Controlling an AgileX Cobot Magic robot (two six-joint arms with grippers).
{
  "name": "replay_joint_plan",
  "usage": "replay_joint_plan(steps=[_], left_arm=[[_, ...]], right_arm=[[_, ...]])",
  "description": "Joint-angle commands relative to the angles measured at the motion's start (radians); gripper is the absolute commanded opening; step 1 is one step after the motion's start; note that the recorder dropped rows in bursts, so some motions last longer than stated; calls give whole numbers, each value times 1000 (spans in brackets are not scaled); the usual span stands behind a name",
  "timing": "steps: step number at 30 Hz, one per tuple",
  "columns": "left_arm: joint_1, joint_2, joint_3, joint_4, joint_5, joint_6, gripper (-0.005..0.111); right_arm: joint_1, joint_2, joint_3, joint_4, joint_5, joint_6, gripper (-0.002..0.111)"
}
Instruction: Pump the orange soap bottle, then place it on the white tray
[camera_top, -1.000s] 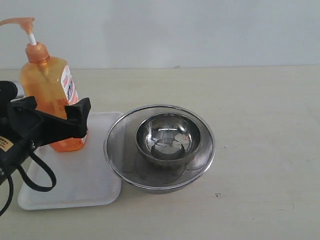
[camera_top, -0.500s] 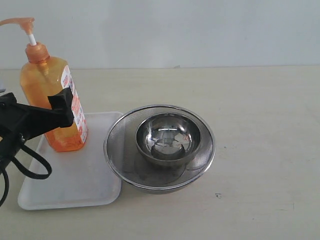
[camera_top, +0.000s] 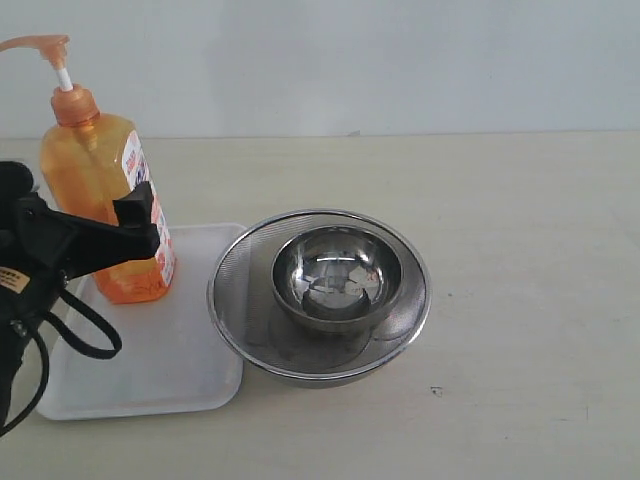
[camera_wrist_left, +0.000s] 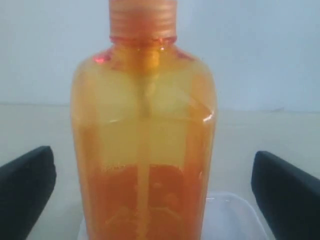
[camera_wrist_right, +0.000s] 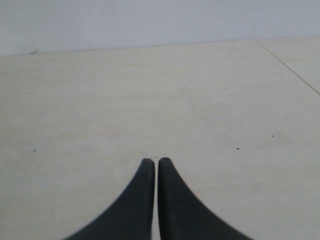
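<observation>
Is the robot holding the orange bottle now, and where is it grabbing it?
Nothing is held. The left gripper is open, its fingers clear of the orange soap bottle standing on the white tray. The right gripper is shut on nothing.

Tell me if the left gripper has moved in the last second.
Yes. The left gripper has drawn back leftward, farther from the steel bowl; its near jaw now crosses the label of the orange bottle.
</observation>
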Motion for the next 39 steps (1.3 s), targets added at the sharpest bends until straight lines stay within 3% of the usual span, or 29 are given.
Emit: replay_joint_plan(steps=[1,17,21,24,32,39], left_arm=[[-2,63,-41,-12,-44,4,110],[-2,201,-134,-129,-81,10,110],[-2,201,-150,-129,-81,3,105],[-2,201,-156,-142,-81,3,90],[-2,201,-156,-147,-81,13,34],[-2,201,-156,-143,-81,52,5]], right_arm=[[-2,-5,0,-1,-3,-7,0],[-2,-5,0,2,-12,-7,0],[-2,-5,0,2,-12,-7,0],[-2,-5,0,2,-12,-7,0],[-2,-5,0,2,-12,-7,0],[-2,-5,0,2,-12,-9,0]])
